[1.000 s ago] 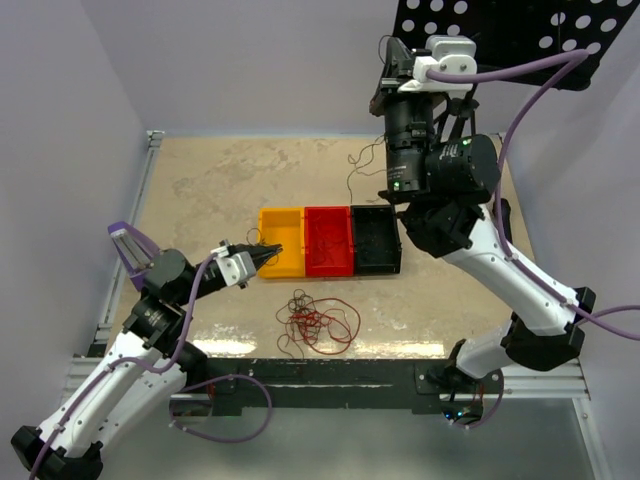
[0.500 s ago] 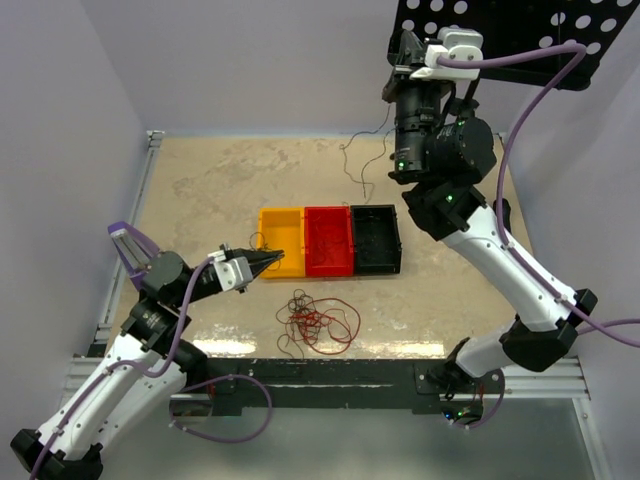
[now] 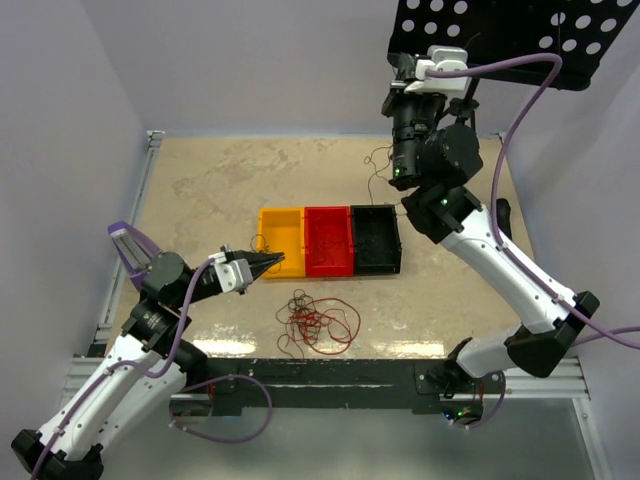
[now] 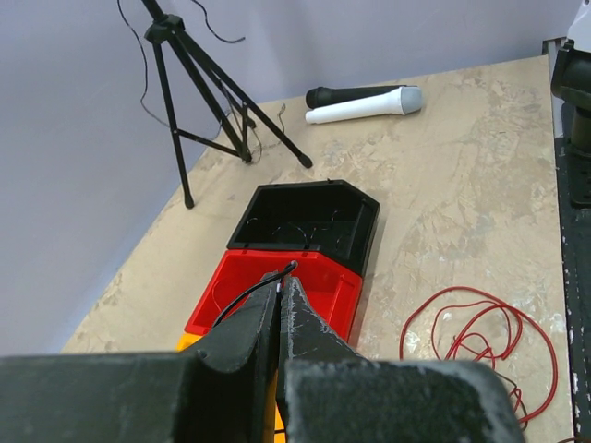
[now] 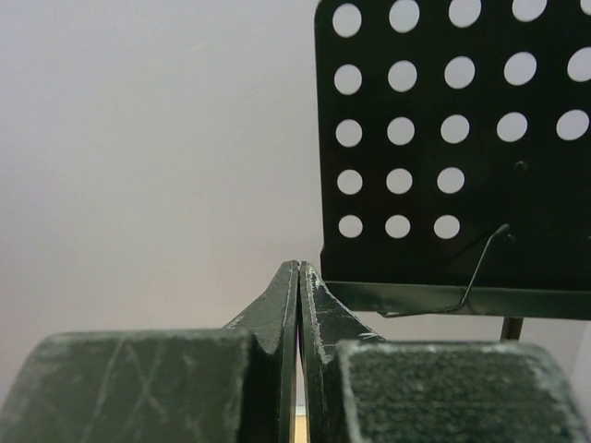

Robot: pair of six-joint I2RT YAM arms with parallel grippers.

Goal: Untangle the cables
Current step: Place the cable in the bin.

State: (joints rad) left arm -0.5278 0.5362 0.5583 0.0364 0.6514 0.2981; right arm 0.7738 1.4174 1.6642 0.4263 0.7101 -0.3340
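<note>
Left wrist: black bin (image 4: 367, 235) holds thin dark strands (image 4: 319, 242); red bin (image 4: 340, 297) at its 6 o'clock. Left hand (image 4: 282, 279) pinches dark wire (image 4: 242, 297); right hand (image 5: 299, 268) clenched.

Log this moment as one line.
left gripper: shut on dark wire, at yellow bin near edge | right gripper: shut, raised high | cables: red-and-dark snarl on table

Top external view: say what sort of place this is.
Most likely a robotics test booth: plain walls enclose a tabletop, a left arm and right arm stand bolted to its near rail, and three coloured bins sit beside a snarl of cables.
</note>
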